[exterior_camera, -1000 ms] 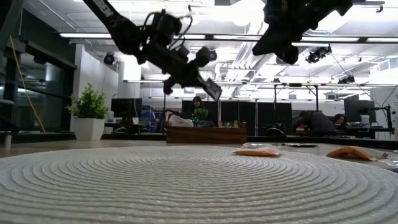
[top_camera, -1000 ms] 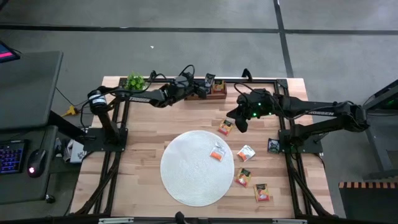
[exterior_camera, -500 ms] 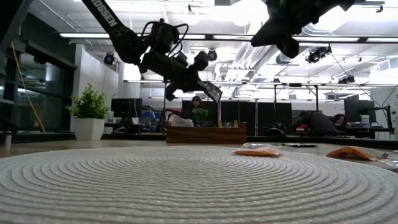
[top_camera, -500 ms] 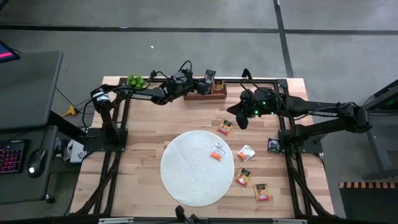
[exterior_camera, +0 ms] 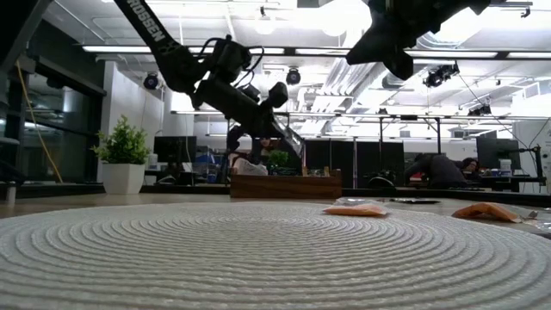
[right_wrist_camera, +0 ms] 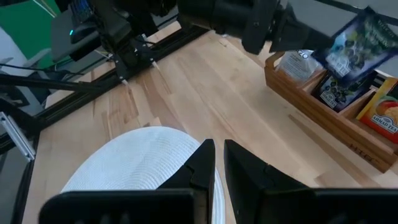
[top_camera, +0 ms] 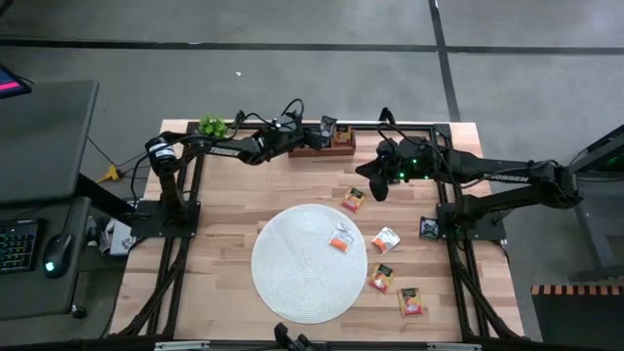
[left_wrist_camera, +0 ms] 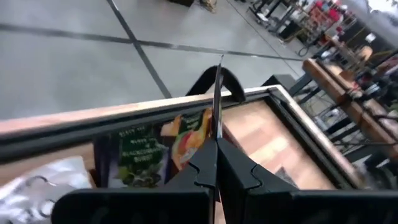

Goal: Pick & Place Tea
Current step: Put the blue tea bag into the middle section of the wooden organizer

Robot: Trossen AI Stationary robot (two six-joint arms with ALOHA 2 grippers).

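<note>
Black sachet (right_wrist_camera: 352, 45), held edge-on in the closed left pincer (top_camera: 314, 130) above the wooden tray (right_wrist_camera: 323, 115); placing appears under way. Tray already holds sachets. Loose sachets (top_camera: 387, 239) remain on the tabletop (top_camera: 224, 195) and mat (top_camera: 292, 278). Right pincer (top_camera: 373, 190) nearly closed, empty, hovering. The right wrist view shows the sachet's face most clearly.
</note>
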